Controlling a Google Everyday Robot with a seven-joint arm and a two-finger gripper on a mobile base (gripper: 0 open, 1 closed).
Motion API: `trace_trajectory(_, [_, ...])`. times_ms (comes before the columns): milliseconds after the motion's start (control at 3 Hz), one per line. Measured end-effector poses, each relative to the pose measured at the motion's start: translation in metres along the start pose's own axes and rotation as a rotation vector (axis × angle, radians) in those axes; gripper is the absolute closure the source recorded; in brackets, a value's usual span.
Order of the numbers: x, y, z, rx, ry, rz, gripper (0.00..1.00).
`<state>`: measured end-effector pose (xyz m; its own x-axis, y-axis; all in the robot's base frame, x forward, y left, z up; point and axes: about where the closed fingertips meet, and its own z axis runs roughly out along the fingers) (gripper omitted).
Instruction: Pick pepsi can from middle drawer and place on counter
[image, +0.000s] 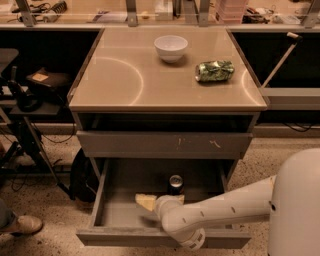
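Note:
The pepsi can (175, 183) stands upright, dark with a silver top, in the open middle drawer (101, 199), near its middle and towards the back. My arm reaches in from the lower right. The gripper (169, 200) is inside the drawer, just in front of the can and low over the drawer floor. The wrist hides most of it. The beige counter (125, 75) is the cabinet's top, above the drawer.
A white bowl (171, 47) and a crushed green-and-silver can (214, 70) on its side are on the counter. The yellow piece (146, 201) in the drawer is the gripper's left finger. The scratched drawer front (165, 144) above is closed. Chair and cables stand at left.

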<state>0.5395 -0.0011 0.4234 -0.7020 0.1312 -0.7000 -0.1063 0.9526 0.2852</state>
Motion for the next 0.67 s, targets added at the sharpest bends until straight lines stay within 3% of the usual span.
trace_trajectory(667, [-0.0003,0.0058,0.006,0.02,-0.006,0.003,0.0])
